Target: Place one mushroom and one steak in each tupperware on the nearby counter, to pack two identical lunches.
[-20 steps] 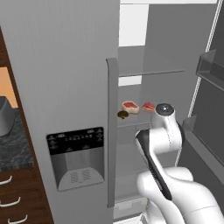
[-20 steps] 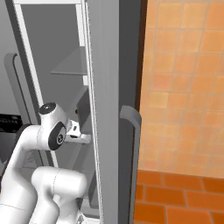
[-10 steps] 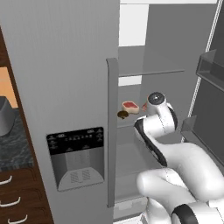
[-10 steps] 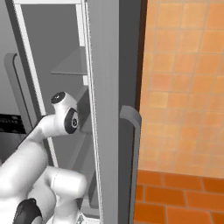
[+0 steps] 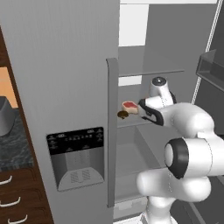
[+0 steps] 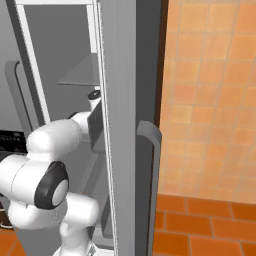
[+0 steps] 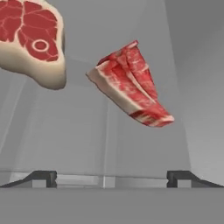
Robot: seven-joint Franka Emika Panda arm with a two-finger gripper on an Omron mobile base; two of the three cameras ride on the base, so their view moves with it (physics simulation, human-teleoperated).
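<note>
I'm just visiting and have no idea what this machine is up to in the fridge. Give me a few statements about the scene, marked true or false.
1. Two steaks lie ahead of the gripper: one with a round bone, one wedge-shaped. True.
2. The gripper is clamped on a steak. False: it is open and holds nothing.
3. A brown mushroom sits on the fridge shelf beside a steak. True.
4. The arm is reaching into a drawer. False: it reaches into the open fridge.
</note>
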